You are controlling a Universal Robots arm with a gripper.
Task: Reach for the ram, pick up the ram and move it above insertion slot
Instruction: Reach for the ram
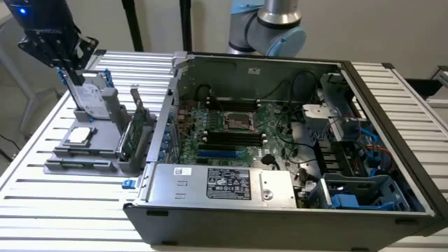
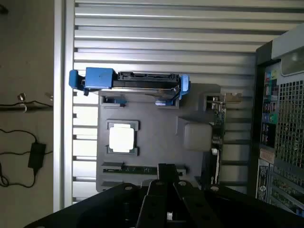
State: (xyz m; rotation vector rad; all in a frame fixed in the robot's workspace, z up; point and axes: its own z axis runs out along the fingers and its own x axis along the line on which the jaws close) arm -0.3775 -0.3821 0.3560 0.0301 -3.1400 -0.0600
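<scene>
Wrist view: claw (image 2: 166,172), state not discernible, is hovering high above the ram's grey holder (image 2: 156,137), ideally centring squarely across the stick's long edges.

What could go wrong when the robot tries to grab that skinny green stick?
The hand seems close to the hard drive and might bump it. The ram lies low in the gray holder, so an off grab might hit the holder. Cables near the black slots could snag.

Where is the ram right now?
The ram sits in the grey holder on the exterior view's left, outside the computer case, along the holder's edge next to the square processor chip.
</scene>
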